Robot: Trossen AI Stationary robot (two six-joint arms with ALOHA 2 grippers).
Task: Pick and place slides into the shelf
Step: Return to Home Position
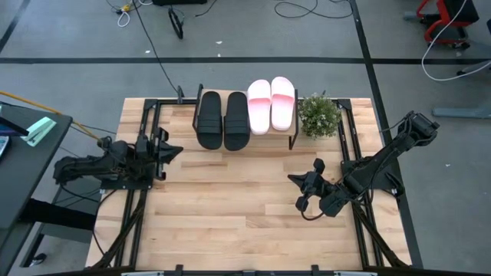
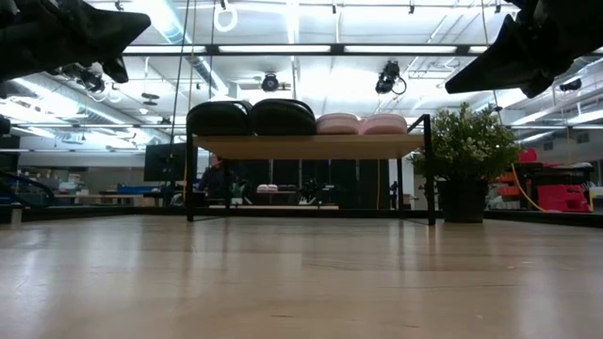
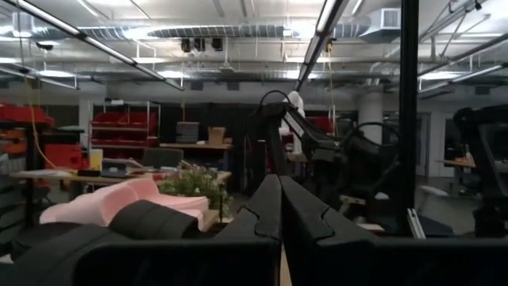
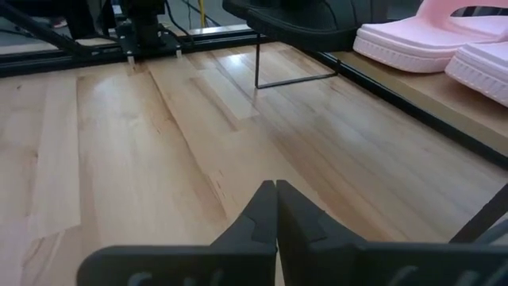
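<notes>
**ITEM:** slides, qty 4: 2 black slides [image 1: 209, 119], 2 pink slides [image 1: 259, 107].

**LOC:** all 4 on top board of shelf [image 1: 275, 139], at 12 o'clock on the surface [image 1: 230, 222]. One row, side by side. Black pair toward 9 o'clock end, pink pair toward 3 o'clock end. Low view shows all soles flat on the board. Plant [image 1: 318, 115] stands just beside the shelf's 3 o'clock end, apart from the pink pair.

**HANDLING (est., not tested):**
- Wt: prob. light, moulded foam or rubber type.
- Stiffness: sole semi-flex, strap softer, likely gives under a pinch.
- Grip: matte finish, so prob. not slippery.
- Fragility: low. Main risk is nudging a neighbour, since the pairs sit close.
- Take hold: across the broad strap at its arch, the highest part and easy to reach from above. Alt.: sole side edge, less room given the tight row.

**TOOLS:**
- Left tool [image 1: 179, 151]: at 9 o'clock, fingers pressed together, holding nothing, well apart from the shelf.
- Right tool [image 1: 295, 180]: at 4 o'clock, fingers pressed together, holding nothing, over bare surface.

**STATUS (est.):** no slides left on the surface, so placing looks done and only arm parking is outstanding.
</notes>
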